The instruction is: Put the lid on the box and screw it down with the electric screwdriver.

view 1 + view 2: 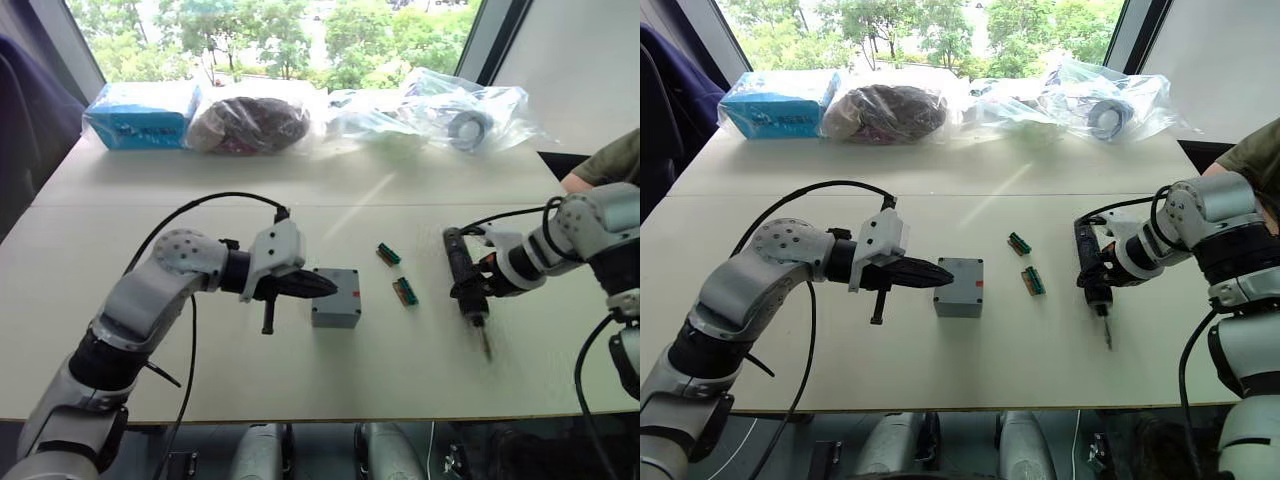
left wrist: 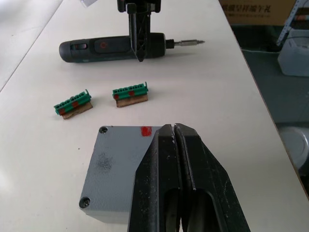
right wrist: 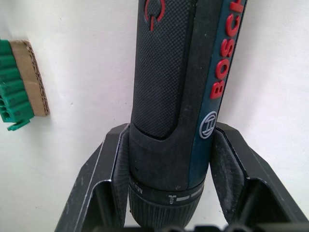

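Note:
The grey box [image 1: 334, 312] stands at the table's middle with the flat lid [image 2: 116, 159] lying on top, a screw in each visible corner and a small red mark at one edge. My left gripper [image 1: 330, 287] is shut, its tips over the lid's left part. Right of the box, the black electric screwdriver [image 1: 463, 270] lies on the table with its bit [image 1: 486, 345] towards the front edge. My right gripper [image 3: 169, 159] is closing on its body near the chuck, one finger [image 3: 113, 164] on each side.
Two small green connectors [image 1: 388, 254] [image 1: 404, 291] lie between the box and the screwdriver. A blue packet [image 1: 140, 115] and several plastic bags [image 1: 450, 115] line the back of the table. A person's sleeve [image 1: 610, 160] shows at the far right.

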`<state>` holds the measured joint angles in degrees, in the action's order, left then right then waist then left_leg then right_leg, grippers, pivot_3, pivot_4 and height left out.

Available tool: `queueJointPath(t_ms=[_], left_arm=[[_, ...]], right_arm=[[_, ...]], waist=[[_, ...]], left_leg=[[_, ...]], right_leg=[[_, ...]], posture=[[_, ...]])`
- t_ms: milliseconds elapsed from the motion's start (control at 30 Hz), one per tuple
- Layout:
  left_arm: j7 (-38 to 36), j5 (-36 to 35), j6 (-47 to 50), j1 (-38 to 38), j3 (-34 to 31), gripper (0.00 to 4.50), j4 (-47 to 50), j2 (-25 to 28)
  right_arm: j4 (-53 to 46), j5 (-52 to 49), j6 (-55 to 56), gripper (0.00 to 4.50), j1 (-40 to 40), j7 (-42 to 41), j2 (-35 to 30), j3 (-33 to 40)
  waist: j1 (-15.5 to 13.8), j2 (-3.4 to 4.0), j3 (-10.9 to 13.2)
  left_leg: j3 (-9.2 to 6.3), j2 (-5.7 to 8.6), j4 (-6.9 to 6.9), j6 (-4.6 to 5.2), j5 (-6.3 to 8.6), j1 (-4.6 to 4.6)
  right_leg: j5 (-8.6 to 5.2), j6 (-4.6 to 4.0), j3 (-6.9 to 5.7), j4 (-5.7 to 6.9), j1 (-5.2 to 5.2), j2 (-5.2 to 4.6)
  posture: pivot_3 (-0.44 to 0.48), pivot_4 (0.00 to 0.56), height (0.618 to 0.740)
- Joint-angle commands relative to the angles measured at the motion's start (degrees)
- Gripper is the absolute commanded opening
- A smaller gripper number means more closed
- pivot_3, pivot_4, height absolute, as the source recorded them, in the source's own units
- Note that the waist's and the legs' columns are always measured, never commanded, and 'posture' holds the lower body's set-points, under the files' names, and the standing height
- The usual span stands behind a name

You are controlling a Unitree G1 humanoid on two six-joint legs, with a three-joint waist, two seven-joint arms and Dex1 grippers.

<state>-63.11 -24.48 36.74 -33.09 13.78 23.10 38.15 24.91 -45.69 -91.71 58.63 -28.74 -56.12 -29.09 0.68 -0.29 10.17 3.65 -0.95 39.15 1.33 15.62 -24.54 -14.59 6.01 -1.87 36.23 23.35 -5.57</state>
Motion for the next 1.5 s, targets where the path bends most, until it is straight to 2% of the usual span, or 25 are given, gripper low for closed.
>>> queueJointPath(t_ms=[33,200,267,333,400,467,533,633,700,833,967,1167,1500], left_arm=[[0.92,-0.87,-0.25,0.13,-1.92,0.00,1.25,0.31],[0.73,-0.79,-0.82,-0.76,-2.06,0.00,-0.90,0.14],[0.40,-1.61,-0.73,-1.54,-2.69,0.00,-3.34,-0.78],[-0.03,-2.21,-0.80,-2.08,-3.34,0.00,-5.43,-1.39],[0.51,-3.87,0.18,-3.17,-4.60,0.00,-7.61,-2.88],[1.05,-5.16,1.49,-3.90,-5.43,0.00,-8.51,-3.87],[1.48,-5.81,2.46,-4.00,-6.04,0.00,-8.79,-4.12],[3.40,-6.14,2.97,-3.33,-6.71,0.00,-9.36,-5.22],[3.70,-7.03,4.52,-2.57,-6.68,0.00,-9.33,-5.41],[2.45,-5.10,5.44,-0.60,-3.97,0.00,-8.28,-2.49],[2.55,-2.03,3.06,0.27,-1.86,0.00,-9.63,-1.45],[2.76,1.50,-0.34,0.46,0.25,0.00,-12.47,-3.30],[2.08,3.85,-2.74,-0.87,1.58,0.00,-15.56,-5.42]], right_arm=[[1.41,6.13,1.83,1.81,-1.65,-4.92,-1.47,-3.77],[6.00,14.73,9.85,1.81,1.71,-11.61,-2.39,-4.73],[10.00,17.86,25.96,1.81,5.36,-15.75,-2.15,0.83],[15.30,20.24,33.65,1.81,9.68,-16.72,-1.07,4.61],[19.36,17.17,41.83,1.81,13.64,-13.03,1.26,15.59],[18.52,13.42,47.45,1.81,14.19,-9.38,3.31,26.27],[9.29,11.52,50.71,1.81,9.09,-6.40,5.37,33.99],[-11.90,0.71,45.98,1.81,-1.79,-2.33,11.80,46.28],[-25.41,-5.50,44.54,1.81,-8.52,0.91,17.00,50.62],[-45.96,-11.71,45.55,1.81,-19.62,7.55,26.97,50.42],[-53.93,-11.30,46.70,1.81,-25.86,9.42,31.10,46.48],[-55.88,-7.04,50.33,1.81,-33.24,6.22,32.09,40.82],[-52.81,1.24,55.41,1.81,-36.18,4.04,32.60,36.06]], waist=[[-0.12,-0.02,-0.01],[-0.20,-0.18,-0.11],[-0.17,-0.17,-0.10],[-0.12,0.30,0.17],[0.05,0.46,0.26],[0.27,0.46,0.26],[0.12,0.46,0.25],[-0.15,0.41,0.19],[-0.27,0.40,0.19],[-0.25,0.47,0.23],[-0.41,0.41,0.19],[-0.86,0.35,0.16],[-1.27,0.35,0.16]], left_leg=[[0.00,0.00,0.00,0.00,0.00,0.01],[0.01,0.03,0.02,0.01,0.01,0.05],[0.04,0.07,0.03,0.02,0.02,0.05],[0.20,0.13,0.08,0.02,0.01,-0.02],[0.54,0.23,0.03,0.02,0.01,-0.08],[0.66,0.08,-0.07,-0.04,-0.02,-0.16],[0.70,-0.07,-0.25,-0.37,-0.22,-0.42],[0.71,-0.68,-0.17,-0.43,-0.24,-0.70],[0.76,-0.75,-0.11,-0.44,-0.24,-0.80],[0.78,-0.67,0.01,-0.51,-0.29,-0.81],[0.76,-0.62,0.02,-0.31,-0.17,-0.80],[0.77,-0.51,0.03,-0.29,-0.16,-0.76],[0.77,-0.52,0.04,-0.29,-0.17,-0.76]], right_leg=[[0.00,0.00,0.00,0.00,-0.01,0.00],[0.02,-0.07,0.00,-0.10,-0.13,-0.03],[0.05,-0.11,0.04,-0.12,-0.13,-0.06],[0.13,0.00,0.19,-0.13,-0.01,-0.08],[0.31,0.33,0.50,-0.08,0.25,-0.09],[0.31,0.42,0.53,-0.05,0.47,0.02],[0.27,0.46,0.55,-0.04,0.84,0.15],[0.25,0.46,0.41,-0.08,0.94,0.52],[0.26,0.45,0.32,-0.07,0.99,0.53],[0.32,0.36,0.42,0.01,1.08,0.41],[0.39,0.26,0.42,0.04,1.07,0.40],[0.40,0.25,0.42,0.03,1.03,0.46],[0.39,0.25,0.41,0.03,1.04,0.52]], posture=[[0.000,0.150,0.740],[0.000,0.150,0.740],[0.000,0.150,0.740],[0.000,0.150,0.740],[0.000,0.150,0.740],[0.000,0.150,0.740],[0.000,0.150,0.740],[0.000,0.150,0.740],[0.000,0.150,0.740],[0.000,0.150,0.740],[0.000,0.150,0.740],[0.000,0.150,0.740],[0.000,0.150,0.740]])
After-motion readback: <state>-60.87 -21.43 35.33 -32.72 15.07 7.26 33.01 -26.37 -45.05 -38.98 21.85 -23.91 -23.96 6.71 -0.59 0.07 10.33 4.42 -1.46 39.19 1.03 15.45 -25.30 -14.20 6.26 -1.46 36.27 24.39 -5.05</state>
